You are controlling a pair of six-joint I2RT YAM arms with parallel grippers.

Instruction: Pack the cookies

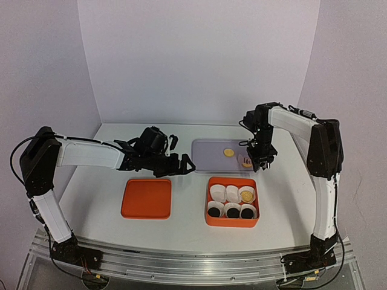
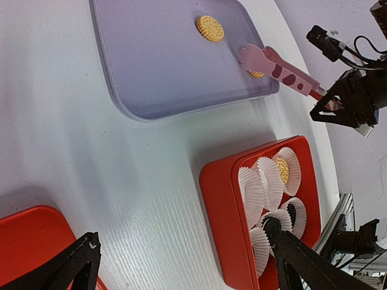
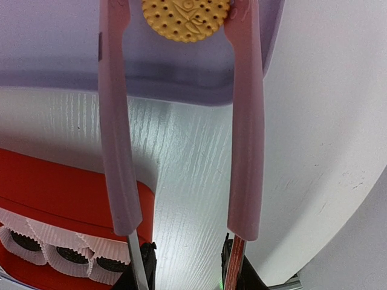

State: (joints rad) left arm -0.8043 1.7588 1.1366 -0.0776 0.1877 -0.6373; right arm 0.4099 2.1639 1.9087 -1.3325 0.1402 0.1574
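Two golden cookies lie on the lilac tray [image 1: 208,156]: one loose [image 1: 228,153] [image 2: 210,28], the other [image 3: 185,18] between the tips of pink tongs [image 2: 278,67]. My right gripper [image 1: 261,158] [image 3: 184,266] is shut on the tongs' handles and hangs over the tray's right end. The red box [image 1: 209,202] holds white paper cups: three dark cookies [image 1: 232,212] in the front row, one golden cookie [image 1: 247,194] at the back right, and two cups with nothing in them. My left gripper [image 1: 181,164] [image 2: 187,241] hangs open above the bare table, holding nothing.
An orange-red lid [image 1: 146,198] lies flat left of the box, just in front of my left gripper. The tray sits directly behind the box. The table's right edge runs close past the right arm.
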